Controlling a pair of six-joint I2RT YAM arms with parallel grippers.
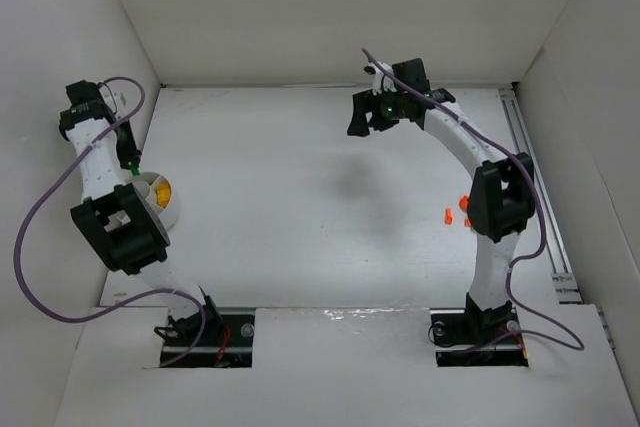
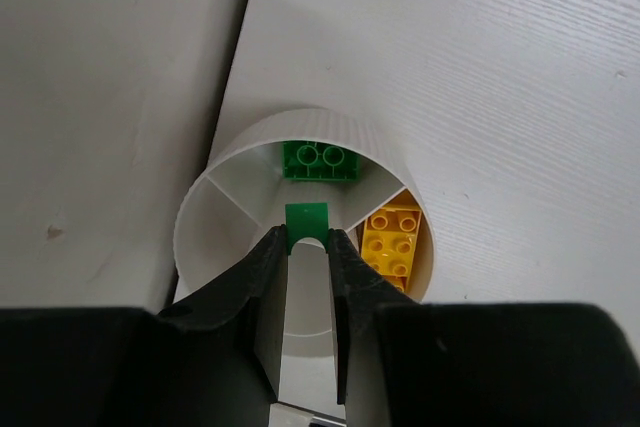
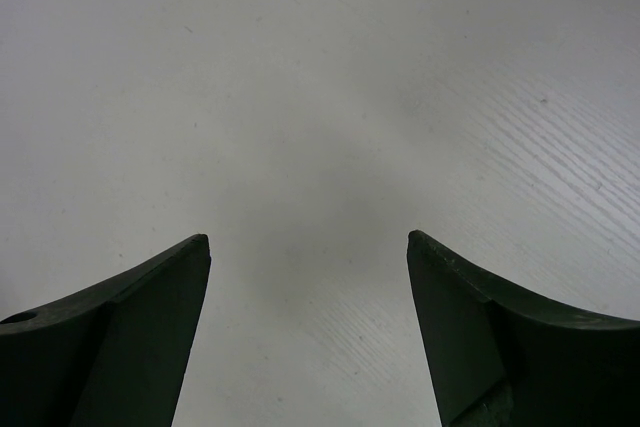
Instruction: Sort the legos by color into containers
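White table (image 1: 300,177), boxed in by white walls (image 1: 330,7).

Top view: one container (image 1: 172,210) against the left wall, left gripper (image 1: 133,165) just above it. Right gripper (image 1: 372,119) far, right of centre, well apart. At least two orange legos (image 1: 448,215) beside the right arm.

Left wrist: fingertips pinch one held green lego (image 2: 307,219) over the container's hub. One loose green lego (image 2: 320,160) in the far compartment, at least two yellow legos (image 2: 392,239) in the right.

Right wrist: jaws spread wide over the table.
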